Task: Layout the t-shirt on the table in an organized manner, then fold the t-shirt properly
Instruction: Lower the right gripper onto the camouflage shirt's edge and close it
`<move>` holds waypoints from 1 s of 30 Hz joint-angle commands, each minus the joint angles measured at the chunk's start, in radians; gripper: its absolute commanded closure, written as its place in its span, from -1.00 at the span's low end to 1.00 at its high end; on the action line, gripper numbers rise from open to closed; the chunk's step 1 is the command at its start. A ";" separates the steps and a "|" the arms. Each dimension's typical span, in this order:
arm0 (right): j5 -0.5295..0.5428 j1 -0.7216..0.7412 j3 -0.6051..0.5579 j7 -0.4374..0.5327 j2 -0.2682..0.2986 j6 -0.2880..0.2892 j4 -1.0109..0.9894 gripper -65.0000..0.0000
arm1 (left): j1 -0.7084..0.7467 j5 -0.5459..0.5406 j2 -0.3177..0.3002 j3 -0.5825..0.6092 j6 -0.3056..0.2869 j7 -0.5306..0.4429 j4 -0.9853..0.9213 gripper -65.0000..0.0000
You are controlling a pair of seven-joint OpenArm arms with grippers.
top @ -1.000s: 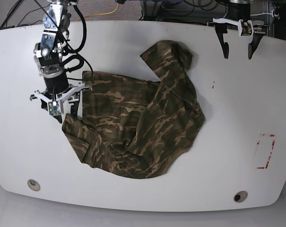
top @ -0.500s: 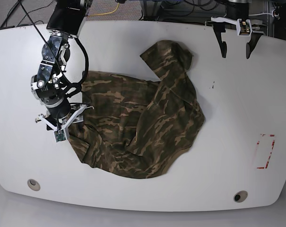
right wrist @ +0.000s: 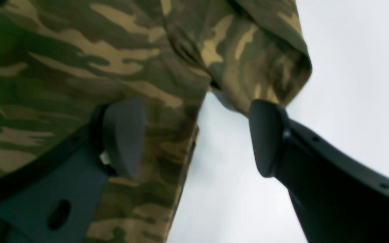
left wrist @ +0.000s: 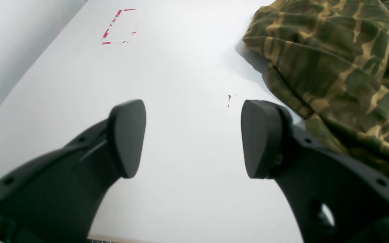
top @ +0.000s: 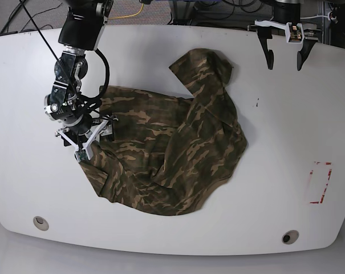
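Note:
The camouflage t-shirt [top: 172, 148] lies crumpled in the middle of the white table [top: 24, 85], one part folded up toward the back. My right gripper [top: 92, 140] hangs open over the shirt's left edge. In the right wrist view this gripper [right wrist: 194, 135] has one finger over the t-shirt [right wrist: 79, 67] and the other over bare table [right wrist: 349, 67], with the hem running between them. My left gripper [top: 284, 60] is open at the back right, clear of the cloth. Its wrist view shows the gripper [left wrist: 192, 135] empty above the table [left wrist: 181, 67], the t-shirt [left wrist: 333, 67] to its right.
A red rectangular outline [top: 319, 182] marks the table's right side, also seen as the red outline [left wrist: 118, 27]. Two small round holes [top: 40, 222] [top: 289, 237] sit near the front edge. Cables and equipment lie beyond the back edge.
My right gripper has opened wider and shifted from the shirt's left border slightly inward over the cloth. The left arm has stayed put.

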 commanded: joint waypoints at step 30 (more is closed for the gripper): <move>0.091 0.026 0.051 0.067 -0.019 -0.009 -0.130 1.00 | 0.008 -0.001 -0.004 -0.002 0.002 -0.024 0.017 -0.25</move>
